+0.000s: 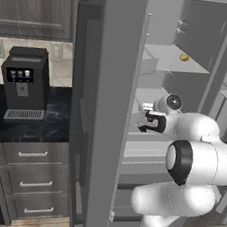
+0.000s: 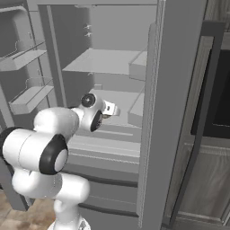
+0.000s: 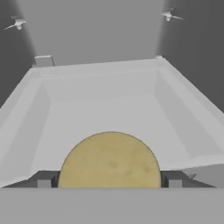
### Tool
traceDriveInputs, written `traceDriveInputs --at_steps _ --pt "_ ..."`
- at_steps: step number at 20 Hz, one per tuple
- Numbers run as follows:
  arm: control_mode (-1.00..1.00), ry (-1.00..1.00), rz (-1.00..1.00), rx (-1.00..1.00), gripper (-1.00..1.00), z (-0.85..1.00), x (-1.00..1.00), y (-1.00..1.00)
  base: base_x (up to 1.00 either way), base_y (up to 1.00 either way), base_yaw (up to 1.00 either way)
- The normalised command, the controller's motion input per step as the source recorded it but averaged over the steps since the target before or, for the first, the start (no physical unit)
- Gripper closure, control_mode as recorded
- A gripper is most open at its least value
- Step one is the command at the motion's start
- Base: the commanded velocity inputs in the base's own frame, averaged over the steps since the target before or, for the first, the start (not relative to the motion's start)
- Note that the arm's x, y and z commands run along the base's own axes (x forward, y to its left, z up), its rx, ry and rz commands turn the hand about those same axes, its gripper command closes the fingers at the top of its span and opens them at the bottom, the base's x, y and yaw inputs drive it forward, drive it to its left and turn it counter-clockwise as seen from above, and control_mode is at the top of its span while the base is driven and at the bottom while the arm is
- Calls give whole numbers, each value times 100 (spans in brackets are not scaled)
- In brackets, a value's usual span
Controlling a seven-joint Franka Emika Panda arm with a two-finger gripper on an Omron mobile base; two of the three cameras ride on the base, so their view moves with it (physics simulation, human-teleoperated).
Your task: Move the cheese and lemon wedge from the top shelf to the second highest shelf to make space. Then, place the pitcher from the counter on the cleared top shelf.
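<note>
One cheese (image 3: pixel 109 161) sits pinched between the spread tool's (image 3: pixel 109 179) two fingertips (image 3: pixel 43 180); one lemon wedge (image 1: pixel 184 57).

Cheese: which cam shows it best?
Hand view: the cheese sits large and round between the jaws, over the second highest shelf. In both base views the arm and hand cover it; I cannot make it out there.

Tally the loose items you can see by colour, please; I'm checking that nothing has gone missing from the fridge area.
Yellow-tan: 1, the cheese between the gripper fingertips.
Bright yellow: 1, the lemon wedge on the top shelf.
Black: 1, the coffee machine on the counter.
Total: 3.
</note>
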Motion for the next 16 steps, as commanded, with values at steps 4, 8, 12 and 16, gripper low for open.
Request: traceDriveInputs --at_steps 4,8,12,16 --pt "-100 0 0 0 100 -44 50 0 0 0 0" --pt "-100 0 2 1 100 -44 49 -1 0 0 0" --pt "-100 0 3 2 100 -33 48 -1 0 0 0" --pt "-100 0 2 5 100 -15 43 -6 0 0 0"
